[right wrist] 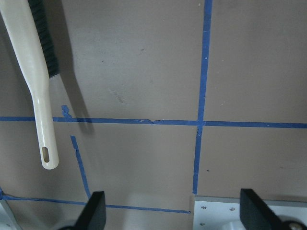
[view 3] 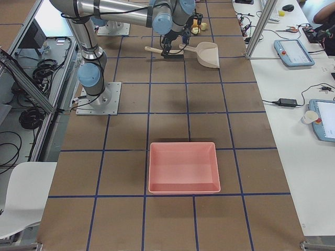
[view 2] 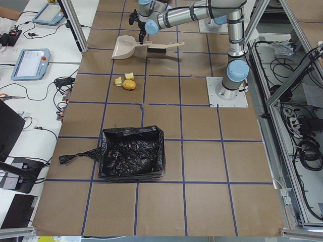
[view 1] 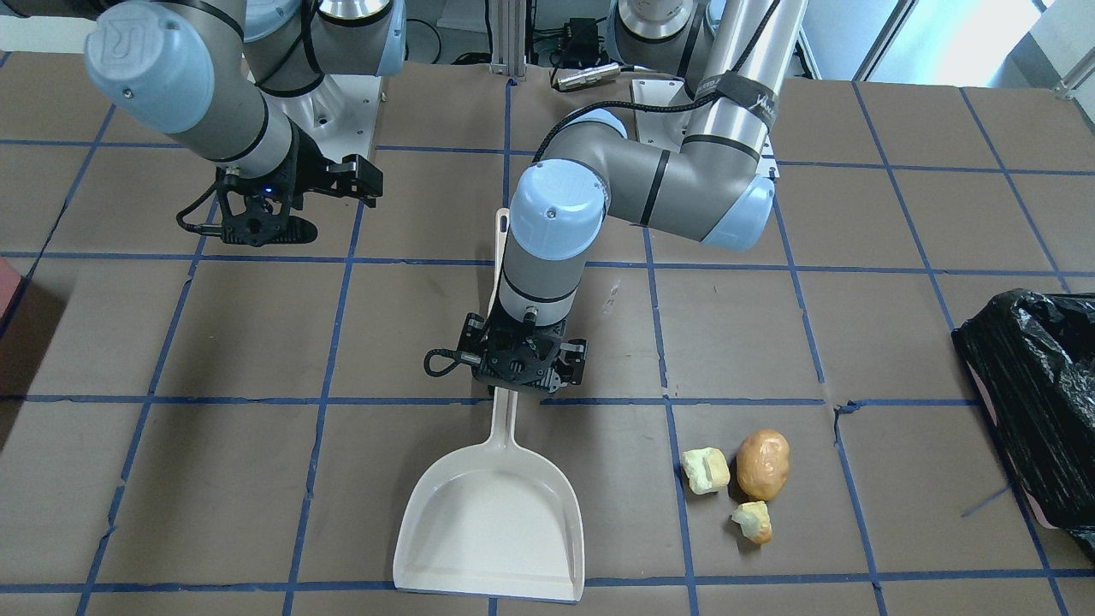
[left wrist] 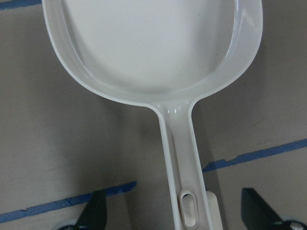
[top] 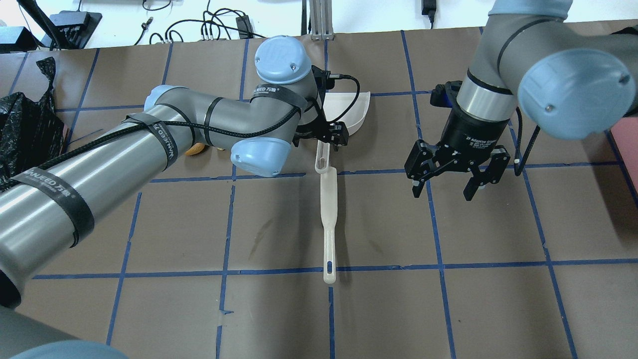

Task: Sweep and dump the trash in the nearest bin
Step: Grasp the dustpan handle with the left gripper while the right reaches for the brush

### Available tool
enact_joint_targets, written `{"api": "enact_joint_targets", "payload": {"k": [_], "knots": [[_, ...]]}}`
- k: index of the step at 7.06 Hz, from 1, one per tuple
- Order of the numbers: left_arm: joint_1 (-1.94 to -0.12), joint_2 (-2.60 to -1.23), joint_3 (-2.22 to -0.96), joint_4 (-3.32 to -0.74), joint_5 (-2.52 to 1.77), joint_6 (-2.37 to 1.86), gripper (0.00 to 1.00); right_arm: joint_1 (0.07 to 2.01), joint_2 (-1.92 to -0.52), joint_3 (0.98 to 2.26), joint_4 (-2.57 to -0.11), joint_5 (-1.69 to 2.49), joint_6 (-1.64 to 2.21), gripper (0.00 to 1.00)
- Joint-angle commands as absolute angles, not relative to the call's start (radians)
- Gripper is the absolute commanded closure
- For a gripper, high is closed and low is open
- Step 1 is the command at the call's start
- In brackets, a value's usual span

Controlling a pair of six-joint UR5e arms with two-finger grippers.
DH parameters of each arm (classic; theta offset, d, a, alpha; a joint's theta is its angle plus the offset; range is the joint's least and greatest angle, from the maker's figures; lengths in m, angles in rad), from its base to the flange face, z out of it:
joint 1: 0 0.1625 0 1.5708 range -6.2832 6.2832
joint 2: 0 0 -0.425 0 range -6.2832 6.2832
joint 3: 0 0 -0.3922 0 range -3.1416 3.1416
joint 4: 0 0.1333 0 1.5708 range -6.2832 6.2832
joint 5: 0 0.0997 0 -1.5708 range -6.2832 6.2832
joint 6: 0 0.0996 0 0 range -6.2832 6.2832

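Readable text first: the black strap round the left arm says something like "WANJEED" plus a couple of characters I can't make out. The collar above the right tool has small white print with "Adaptive" in it; the rest is too tiny. The cream dustpan lies flat on the desk. Its long axis runs straight out from the robot, handle toward the base and wide mouth toward the operators' side. The brush lies pretty much in line behind it, hang-hole end nearest the robot, dark bristles along one edge. The left tool is low over the dustpan handle with its fingers spread wide on either side. The wrist view shows clear gaps both sides, so it's open and gripping nothing. The right tool hangs above bare desk on the robot's right of the brush, also wide open and empty. The trash sits in a tight cluster on the desk: a brown-orange potato-looking lump and two pale spongy chunks. The cluster lies between the dustpan and the black-bagged bin, out toward the robot's left.
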State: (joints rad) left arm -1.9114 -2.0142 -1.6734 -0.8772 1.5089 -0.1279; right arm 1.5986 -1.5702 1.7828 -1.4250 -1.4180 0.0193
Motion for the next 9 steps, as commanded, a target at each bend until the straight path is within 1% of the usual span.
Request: {"api": "enact_joint_targets", "payload": {"k": [1, 2, 3, 4, 5, 6, 7, 8, 9], "knots": [[-1.919, -2.042, -1.716, -0.806, 1.509, -0.130, 0.00, 1.730, -1.627, 1.896, -1.559, -1.422, 0.218, 0.01], [-1.922, -2.037, -1.738, -0.799, 1.511, -0.133, 0.02, 1.797, -1.629, 1.902, -1.583, -1.427, 0.274, 0.00], [-1.922, -2.037, -1.744, -0.793, 1.511, -0.133, 0.08, 1.856, -1.634, 1.908, -1.585, -1.430, 0.314, 0.00], [-1.922, -2.036, -1.744, -0.792, 1.497, -0.135, 0.12, 1.905, -1.626, 1.919, -1.645, -1.442, 0.362, 0.03], [-1.921, -2.033, -1.746, -0.793, 1.476, -0.141, 0.15, 1.942, -1.628, 1.954, -1.743, -1.443, 0.376, 0.00], [-1.921, -2.033, -1.743, -0.793, 1.476, -0.141, 0.20, 1.954, -1.625, 2.014, -1.869, -1.445, 0.377, 0.01], [-1.921, -2.031, -1.741, -0.792, 1.476, -0.140, 0.20, 1.966, -1.621, 2.099, -1.993, -1.462, 0.394, 0.01], [-1.921, -2.031, -1.743, -0.792, 1.476, -0.141, 0.25, 1.989, -1.620, 2.168, -2.113, -1.463, 0.438, 0.01], [-1.921, -2.034, -1.744, -0.795, 1.477, -0.141, 0.35, 2.014, -1.602, 2.175, -2.159, -1.462, 0.463, 0.01]]}}
